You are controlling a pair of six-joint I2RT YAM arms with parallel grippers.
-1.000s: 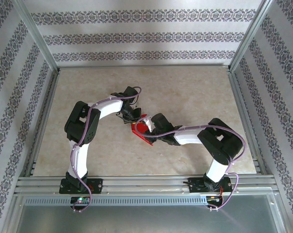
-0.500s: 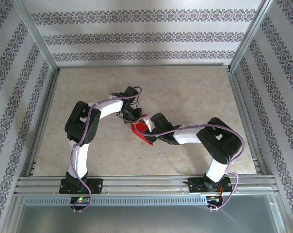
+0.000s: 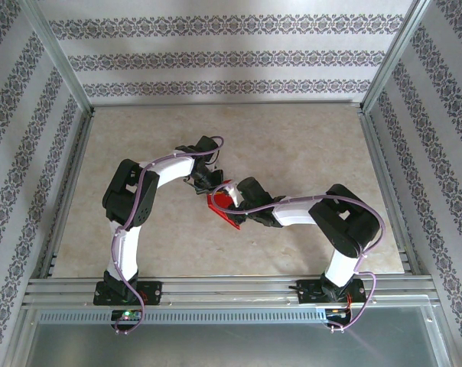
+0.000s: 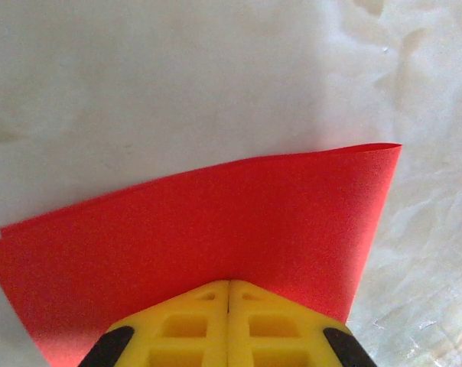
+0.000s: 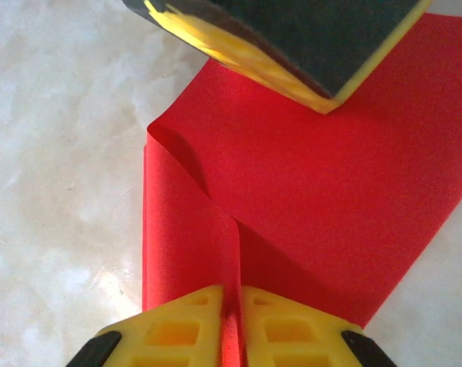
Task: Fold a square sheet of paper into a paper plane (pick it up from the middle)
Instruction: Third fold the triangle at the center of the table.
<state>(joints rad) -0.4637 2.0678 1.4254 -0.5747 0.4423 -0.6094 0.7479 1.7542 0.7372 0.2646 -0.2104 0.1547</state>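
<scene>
The square sheet of paper point(image 3: 222, 209) is bright red and lies partly folded on the table between the two arms. In the left wrist view it shows as a doubled sheet point(image 4: 216, 222) with a curled upper edge. My left gripper point(image 4: 229, 284) is shut, its yellow fingertips together with nothing between them, resting over the sheet's far end; from above it sits point(image 3: 209, 189) at the paper's far-left side. My right gripper point(image 5: 231, 294) is partly open around a raised ridge of the paper point(image 5: 330, 191), which runs up between its fingers. The left gripper's finger point(image 5: 292, 38) hangs over the far end.
The beige marble-pattern table point(image 3: 292, 145) is bounded by aluminium rails and patterned walls on three sides. The arm bases sit on the rail at the near edge point(image 3: 231, 290). Both forearms arch toward the table's middle.
The right arm has not moved. The paper and the left gripper stay where they were.
</scene>
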